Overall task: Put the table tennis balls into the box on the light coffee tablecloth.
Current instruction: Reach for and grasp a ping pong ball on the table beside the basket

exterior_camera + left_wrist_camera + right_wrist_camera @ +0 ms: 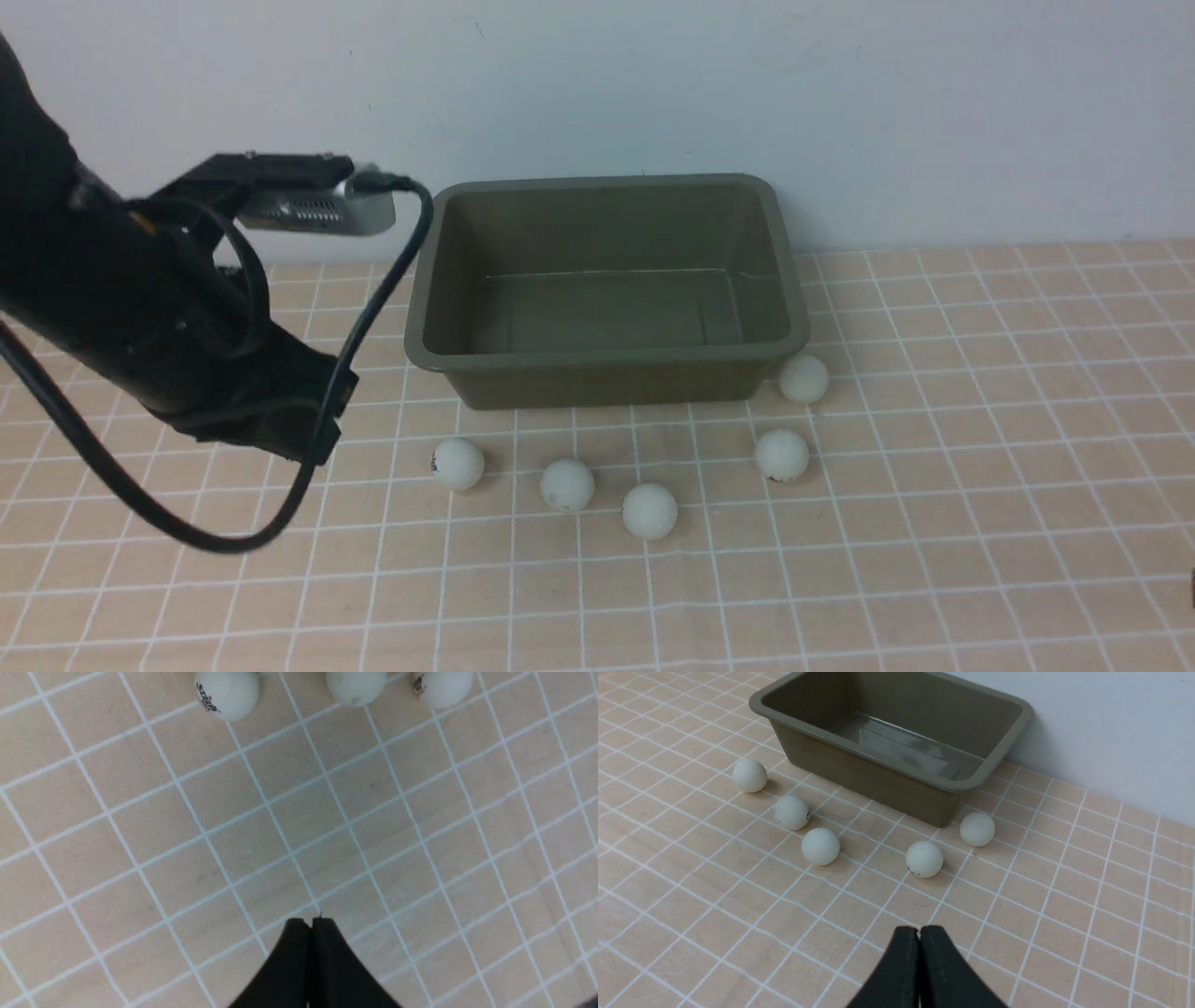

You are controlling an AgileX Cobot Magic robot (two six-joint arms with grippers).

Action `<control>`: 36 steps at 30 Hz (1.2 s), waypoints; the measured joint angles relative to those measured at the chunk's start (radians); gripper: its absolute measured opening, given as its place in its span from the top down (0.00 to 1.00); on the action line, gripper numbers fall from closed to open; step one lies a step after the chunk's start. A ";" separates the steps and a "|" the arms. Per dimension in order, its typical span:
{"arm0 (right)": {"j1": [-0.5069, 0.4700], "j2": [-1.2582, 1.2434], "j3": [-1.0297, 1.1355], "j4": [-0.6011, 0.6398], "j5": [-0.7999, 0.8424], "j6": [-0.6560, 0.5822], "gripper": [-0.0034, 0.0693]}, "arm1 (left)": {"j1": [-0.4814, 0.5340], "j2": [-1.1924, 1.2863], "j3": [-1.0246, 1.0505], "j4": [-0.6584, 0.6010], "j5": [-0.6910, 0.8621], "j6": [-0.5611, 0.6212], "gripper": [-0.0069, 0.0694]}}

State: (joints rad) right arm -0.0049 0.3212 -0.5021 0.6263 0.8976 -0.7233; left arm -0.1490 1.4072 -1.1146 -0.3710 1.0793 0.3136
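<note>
Left gripper (311, 921) closed (empty), table tennis balls (227, 693) well ahead, right gripper (919, 930) closed

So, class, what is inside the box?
No balls: the box shows only its bare floor and inner walls. Its near wall hides the strip of floor just behind it, so that part cannot be checked.

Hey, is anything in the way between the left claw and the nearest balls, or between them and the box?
Nothing visible. Only bare tablecloth lies between the shut left claw and the balls. Toward the box, the cloth is open too; just its near wall must be cleared.
</note>
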 joint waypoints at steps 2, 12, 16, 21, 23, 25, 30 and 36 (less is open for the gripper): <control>0.000 0.000 0.000 0.000 -0.011 0.000 0.97 | 0.000 0.010 0.061 -0.005 -0.099 0.039 0.99; 0.000 0.000 0.000 0.000 -0.023 0.000 0.97 | 0.000 0.113 0.104 -0.195 -0.287 0.304 0.61; 0.000 0.000 0.000 0.000 -0.023 0.000 0.97 | 0.000 0.174 0.104 -0.317 -0.312 0.392 0.43; 0.000 0.000 0.000 0.000 -0.023 0.000 0.97 | 0.000 0.227 0.104 -0.337 -0.383 0.414 0.39; 0.000 0.000 0.000 0.000 -0.023 0.000 0.97 | 0.000 0.249 0.104 -0.336 -0.429 0.413 0.39; 0.000 0.000 0.000 0.000 -0.023 0.000 0.97 | 0.000 0.267 0.104 -0.336 -0.461 0.412 0.39; 0.000 0.000 0.000 0.000 -0.023 0.000 0.97 | 0.000 0.318 0.096 -0.336 -0.482 0.414 0.39; 0.000 0.000 0.000 0.000 -0.050 0.000 0.97 | 0.000 0.381 0.059 -0.336 -0.505 0.425 0.39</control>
State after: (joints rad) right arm -0.0049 0.3212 -0.5021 0.6263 0.8475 -0.7233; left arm -0.1490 1.7885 -1.0559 -0.7065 0.5744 0.7389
